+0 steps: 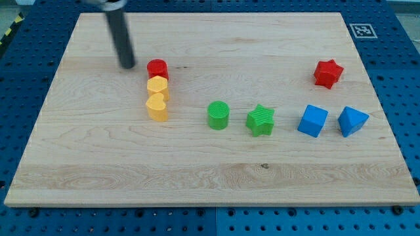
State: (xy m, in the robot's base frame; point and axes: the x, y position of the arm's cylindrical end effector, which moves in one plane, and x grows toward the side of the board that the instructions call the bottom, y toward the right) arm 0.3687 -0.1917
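Observation:
My tip (127, 65) rests on the board at the upper left, a short gap to the left of the red cylinder (157, 69). Directly below that cylinder a yellow block (157, 87) touches it, and a yellow heart-shaped block (157, 107) sits just beneath, forming a short column. Further right lie a green cylinder (218, 115) and a green star (261, 120).
A blue cube (312, 120) and a blue angular block (352, 121) sit at the right, with a red star (328, 73) above them. The wooden board (210, 177) lies on a blue perforated table; a marker tag (361, 30) is at its top right corner.

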